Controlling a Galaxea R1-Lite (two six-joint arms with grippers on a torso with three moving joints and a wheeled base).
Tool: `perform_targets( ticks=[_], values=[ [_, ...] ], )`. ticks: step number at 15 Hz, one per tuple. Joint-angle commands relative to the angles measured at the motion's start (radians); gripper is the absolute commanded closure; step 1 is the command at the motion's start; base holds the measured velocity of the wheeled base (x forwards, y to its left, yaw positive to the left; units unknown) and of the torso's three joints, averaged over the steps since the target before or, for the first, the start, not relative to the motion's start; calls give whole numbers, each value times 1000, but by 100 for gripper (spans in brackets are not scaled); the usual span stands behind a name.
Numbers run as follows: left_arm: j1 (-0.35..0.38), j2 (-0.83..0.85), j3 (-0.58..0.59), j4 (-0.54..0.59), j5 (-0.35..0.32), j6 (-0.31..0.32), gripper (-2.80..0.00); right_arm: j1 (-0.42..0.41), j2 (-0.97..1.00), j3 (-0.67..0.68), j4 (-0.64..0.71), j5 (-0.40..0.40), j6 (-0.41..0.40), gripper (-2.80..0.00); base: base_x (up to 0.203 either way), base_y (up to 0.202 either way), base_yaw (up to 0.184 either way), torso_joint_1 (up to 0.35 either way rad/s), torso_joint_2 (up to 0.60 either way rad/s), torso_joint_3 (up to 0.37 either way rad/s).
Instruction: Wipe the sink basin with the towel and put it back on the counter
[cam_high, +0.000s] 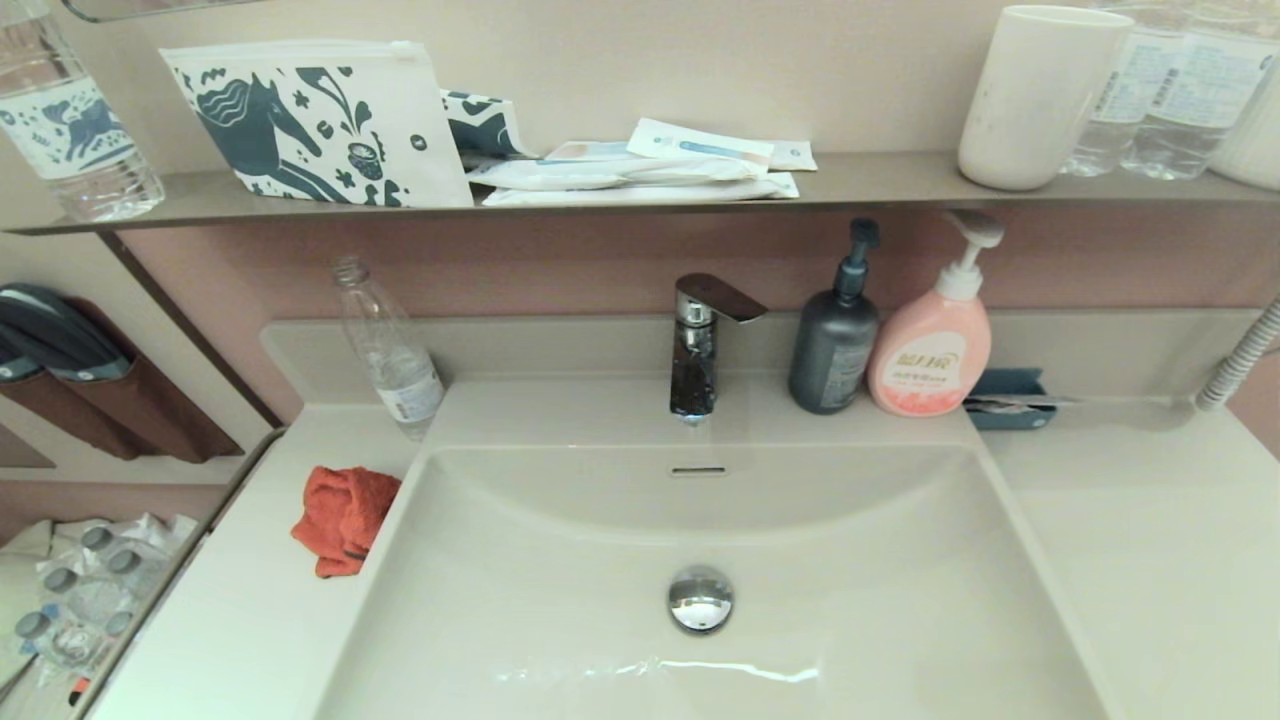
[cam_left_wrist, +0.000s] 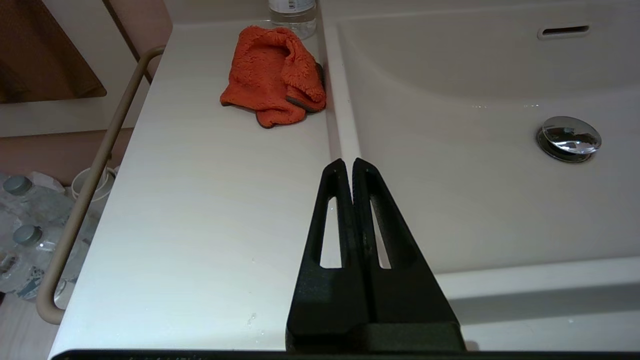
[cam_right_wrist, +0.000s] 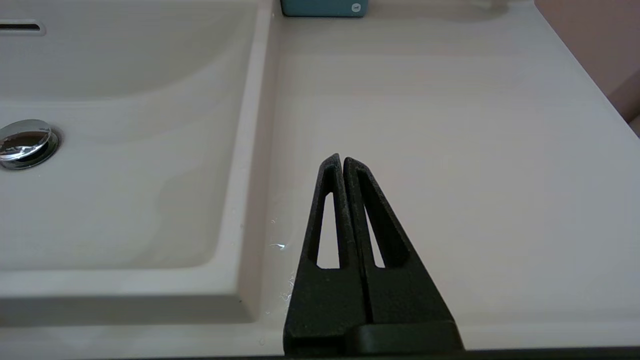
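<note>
The orange-red towel (cam_high: 343, 517) (cam_left_wrist: 272, 75) lies bunched on the counter (cam_high: 230, 620) (cam_left_wrist: 200, 210) left of the sink basin (cam_high: 820, 560) (cam_left_wrist: 450, 165), touching the basin's rim. A chrome drain plug (cam_high: 700, 598) (cam_left_wrist: 569, 138) (cam_right_wrist: 22, 142) sits in the basin's middle. My left gripper (cam_left_wrist: 352, 162) is shut and empty, held above the basin's left rim, well short of the towel. Over the counter (cam_right_wrist: 450, 150) right of the basin, my right gripper (cam_right_wrist: 340, 159) hangs shut and empty. Neither gripper shows in the head view.
A chrome faucet (cam_high: 697, 345), a clear bottle (cam_high: 392, 350), a dark pump bottle (cam_high: 835, 335), a pink pump bottle (cam_high: 935, 335) and a blue holder (cam_high: 1008, 398) stand along the back ledge. The wall shelf (cam_high: 850, 185) carries pouches, a cup and bottles. A rail (cam_left_wrist: 85, 195) edges the counter's left side.
</note>
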Motion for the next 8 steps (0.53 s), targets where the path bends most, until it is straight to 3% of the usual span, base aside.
perform_targets(
  ticks=[1,8],
  values=[
    [0,2,0,0,0,0,0,0,1,0,0,0,0,0,0,0,0,0,0,0],
    [0,2,0,0,0,0,0,0,1,0,-2,0,10,0,0,0,0,0,0,0]
  ],
)
